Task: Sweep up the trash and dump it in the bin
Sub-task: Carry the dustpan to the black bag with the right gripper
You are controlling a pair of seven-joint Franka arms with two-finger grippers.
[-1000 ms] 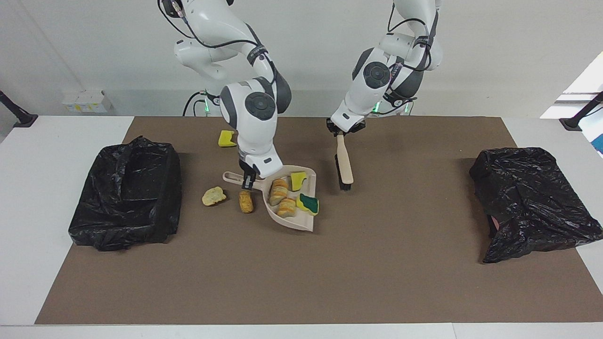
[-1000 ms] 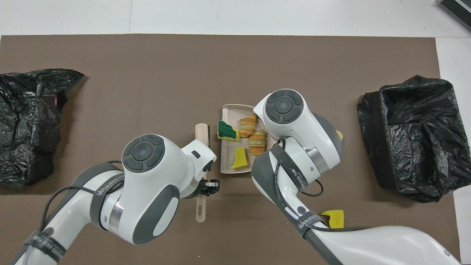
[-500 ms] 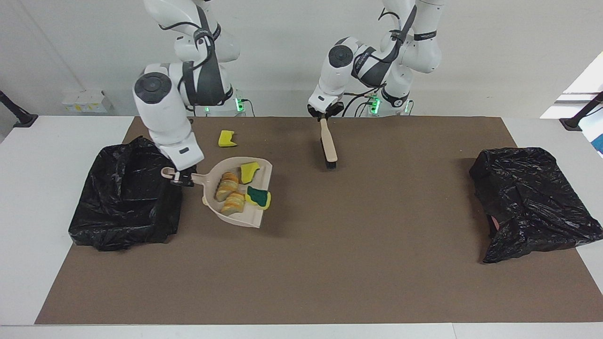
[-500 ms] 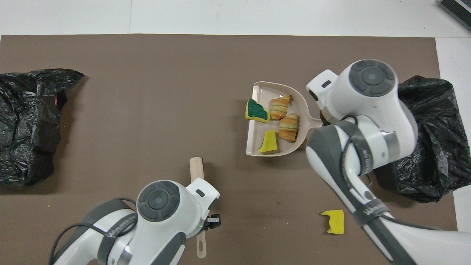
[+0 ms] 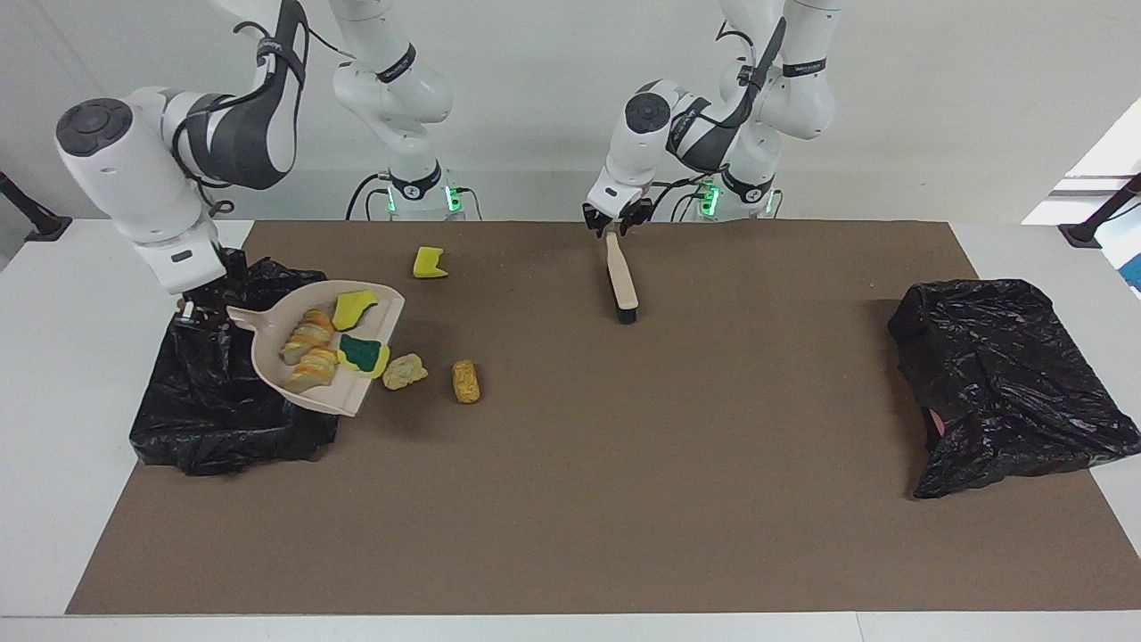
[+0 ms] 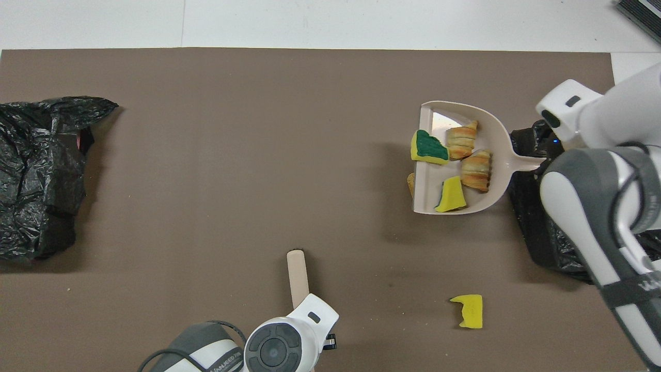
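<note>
Brown mat [image 5: 624,464] on a white counter [image 5: 53,499]; a pale wall stands at the robots' end.

- Bin [image 5: 232,392]: black-bagged and open-topped, straddling the mat's edge at the right arm's end.
- Bag [image 5: 1007,383]: a second black heap, well apart from the bin at the left arm's end. The mat between them lies open, widest farther from the robots.
- Dustpan [image 6: 497,135]: beige, raised and tilted. Its handle is over the bin and its mouth juts out past the bin's rim above the mat.
- Right end effector [image 5: 189,308]: over the bin, clamped on the dustpan handle.
- Trash [image 5: 307,343]: four pieces ride in the dustpan, two bread rolls and two sponge bits.
- Lumps [image 5: 405,371]: two tan pieces on the mat just beside the bin, by the pan's lip.
- Sponge [image 5: 430,262]: yellow, near the bin's robot-side corner and apart from it.
- Brush [image 5: 621,278]: well apart from the bin toward mid-mat, its handle pointing at the robots.
- Left end effector [image 5: 613,223]: at the brush's handle tip; apart or together cannot be told.
</note>
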